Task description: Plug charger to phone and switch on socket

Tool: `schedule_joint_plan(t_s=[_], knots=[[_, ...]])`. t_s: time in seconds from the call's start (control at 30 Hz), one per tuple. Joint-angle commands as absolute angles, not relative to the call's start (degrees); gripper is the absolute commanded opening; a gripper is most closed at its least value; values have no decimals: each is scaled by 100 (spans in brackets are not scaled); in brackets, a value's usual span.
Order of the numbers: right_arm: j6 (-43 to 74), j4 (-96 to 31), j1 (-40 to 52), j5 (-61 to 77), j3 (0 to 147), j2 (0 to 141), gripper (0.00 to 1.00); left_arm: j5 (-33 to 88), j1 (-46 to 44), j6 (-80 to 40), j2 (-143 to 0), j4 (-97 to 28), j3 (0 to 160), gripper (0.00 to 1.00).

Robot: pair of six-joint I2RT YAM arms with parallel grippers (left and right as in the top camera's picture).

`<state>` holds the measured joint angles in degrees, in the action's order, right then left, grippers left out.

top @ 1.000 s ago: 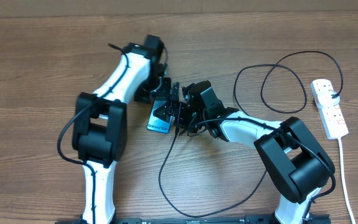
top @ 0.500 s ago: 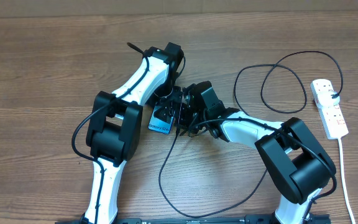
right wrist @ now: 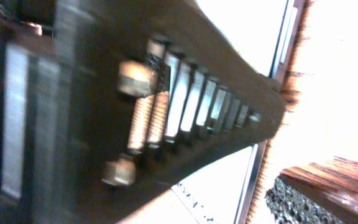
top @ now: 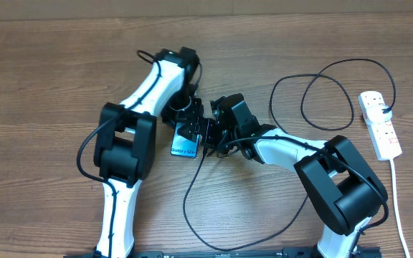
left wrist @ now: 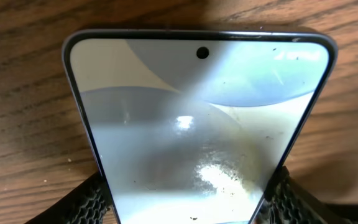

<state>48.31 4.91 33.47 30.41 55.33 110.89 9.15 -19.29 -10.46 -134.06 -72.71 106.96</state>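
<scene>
The phone (top: 183, 147) lies flat on the table, its light blue screen facing up. It fills the left wrist view, phone (left wrist: 197, 124). My left gripper (top: 186, 122) reaches over its far end. The two pads (left wrist: 95, 202) press against the phone's long edges, so the gripper (left wrist: 188, 208) is shut on it. My right gripper (top: 208, 132) stands open just right of the phone; one pad (right wrist: 303, 199) shows beside the phone's edge (right wrist: 257, 168). The charger cable (top: 186, 195) runs up to the phone's near right corner. Its tip is hidden among the fingers. The socket (top: 380, 125) lies at the far right.
The charger's cable loops wide across the near table and coils in rings (top: 326, 100) beside the socket. A white cord (top: 397, 201) runs from the socket to the near edge. The left finger's dark body (right wrist: 166, 106) blocks most of the right wrist view.
The left jaws have closed from wide open onto the phone's sides. The left arm swung right, then partly back. The right arm has stayed where it was.
</scene>
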Motion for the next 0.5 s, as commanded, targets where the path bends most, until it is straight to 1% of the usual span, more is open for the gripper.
schedule_joint_plan(t_s=[0.0,0.1,0.2,0.27,0.3,0.33,0.37,0.43,0.47], knots=[[4954,327,3380,2423,5253,11474,100,2091,-1662,-628,-13830,-7308,10615,57],[4950,709,3420,2401,5253,11555,100,2534,-1535,-458,-13832,-7408,10615,60],[4947,1225,3573,2401,5253,11734,100,2633,-1535,-419,-13832,-7481,10615,62],[4950,1487,3662,2401,5253,11896,100,2644,-1546,-377,-13832,-7498,10615,64],[4963,1494,3669,2401,5253,11928,100,2644,-1551,-377,-13830,-7494,10615,68],[4995,1468,3669,2408,5253,11928,100,2644,-1551,-377,-13830,-7454,10615,76],[5059,1459,3651,2445,5253,11917,100,2641,-1551,-377,-13830,-7369,10615,81],[5172,1334,3581,2606,5253,11850,100,2639,-1551,-329,-13830,-7144,10634,89],[5170,1258,3546,2665,5253,11808,100,2635,-1551,-309,-13830,-7072,10659,95]])
